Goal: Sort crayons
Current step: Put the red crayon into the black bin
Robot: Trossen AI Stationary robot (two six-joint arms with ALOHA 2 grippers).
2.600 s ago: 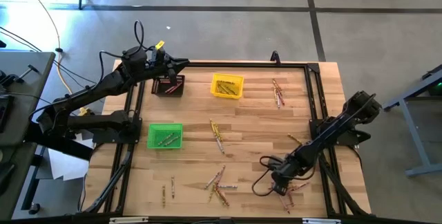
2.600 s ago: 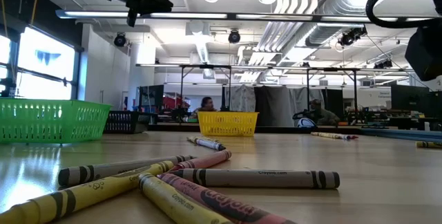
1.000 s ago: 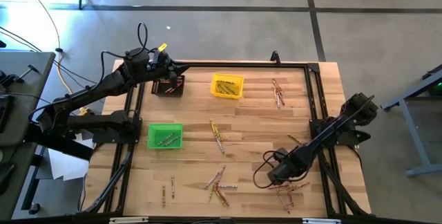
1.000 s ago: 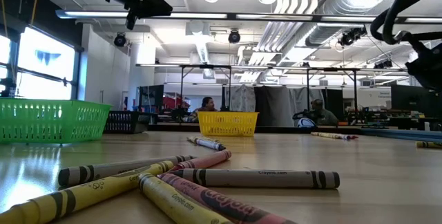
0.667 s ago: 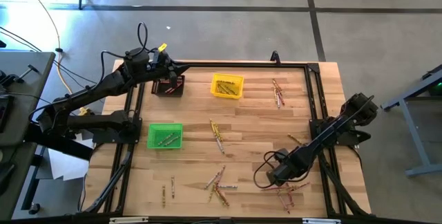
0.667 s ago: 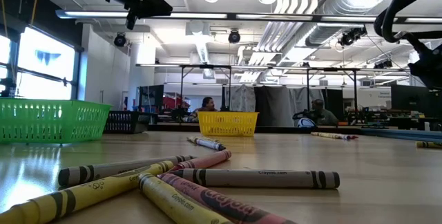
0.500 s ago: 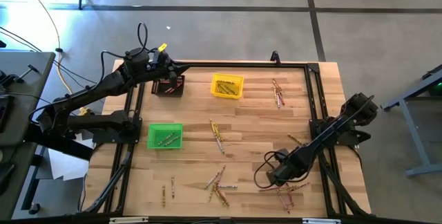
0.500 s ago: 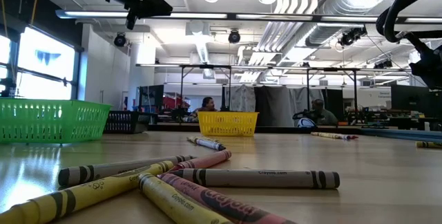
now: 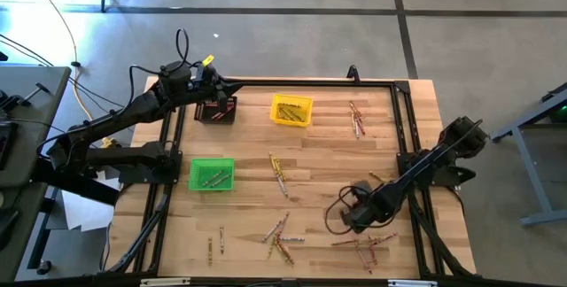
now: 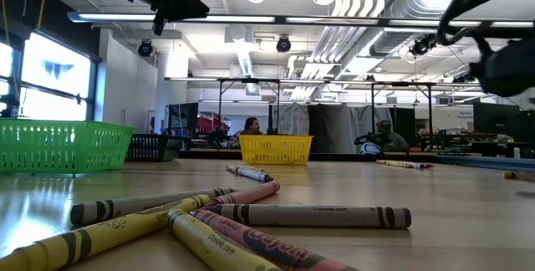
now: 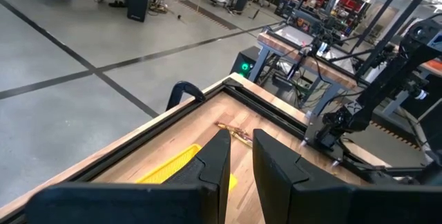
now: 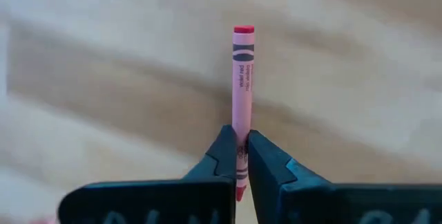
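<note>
We see two dark, near-black arms built of slim tubular links with bulkier rounded joint housings. The left arm [image 9: 115, 123] carries a looping black cable over its wrist and a small yellow tag beside it. The right arm [image 9: 425, 167] has a black cable curling in a loop off its wrist block. Each left finger [image 11: 215, 165] is a flat, matte black tapered blade on a wide black crossbar; the right fingers [image 12: 266, 165] look dark bluish-grey, wedge-shaped, narrowing to thin tips.
</note>
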